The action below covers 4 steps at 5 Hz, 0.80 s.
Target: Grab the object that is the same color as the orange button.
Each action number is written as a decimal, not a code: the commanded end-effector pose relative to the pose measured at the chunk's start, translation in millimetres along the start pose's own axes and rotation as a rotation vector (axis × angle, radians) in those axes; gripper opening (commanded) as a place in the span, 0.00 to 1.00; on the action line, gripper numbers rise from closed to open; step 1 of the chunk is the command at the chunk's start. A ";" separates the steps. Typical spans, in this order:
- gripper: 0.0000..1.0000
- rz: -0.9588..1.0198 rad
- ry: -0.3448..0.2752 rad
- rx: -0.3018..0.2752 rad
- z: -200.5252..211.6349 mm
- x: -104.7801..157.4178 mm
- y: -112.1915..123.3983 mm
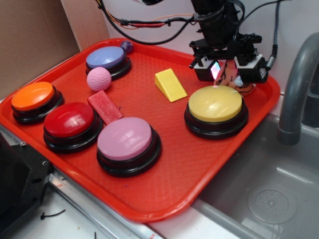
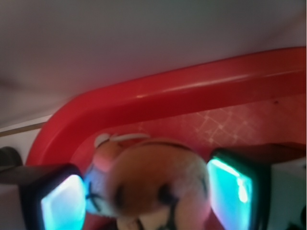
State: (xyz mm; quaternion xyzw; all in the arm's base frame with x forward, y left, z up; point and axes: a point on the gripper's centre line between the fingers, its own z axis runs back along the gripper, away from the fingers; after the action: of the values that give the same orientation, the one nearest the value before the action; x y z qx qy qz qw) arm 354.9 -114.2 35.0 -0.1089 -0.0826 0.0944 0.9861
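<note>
Orange black-striped plush tiger (image 2: 153, 187), orange-domed button (image 1: 33, 96) on black base, yellow wedge (image 1: 170, 84), red tray (image 1: 164, 184).

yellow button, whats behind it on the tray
Behind the yellow button sits the small orange plush tiger, between the pads of the gripper. The button and gripper hide most of it; the wrist view shows its striped face.

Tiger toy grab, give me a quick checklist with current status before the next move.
1. Target matches orange button colour: plush tiger is orange, ok.
2. Tiger sits between the tool pads: ok, wrist view.
3. Pads firmly pressing the tiger: no, gripper open.
4. Yellow button clear of the tool: close in front, apparently apart, ok.
5. Tray rim behind the toy clear of the pads: ok.
</note>
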 end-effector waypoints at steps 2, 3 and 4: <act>0.10 -0.046 -0.028 0.077 -8.6 2.7 -13.2; 0.00 -0.029 -0.055 0.118 -3.5 3.8 -11.0; 0.00 -0.008 -0.058 0.139 1.4 4.8 -5.2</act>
State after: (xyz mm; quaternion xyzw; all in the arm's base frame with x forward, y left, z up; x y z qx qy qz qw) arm 352.7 -122.7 23.3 -0.0313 -0.0885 0.0889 0.9916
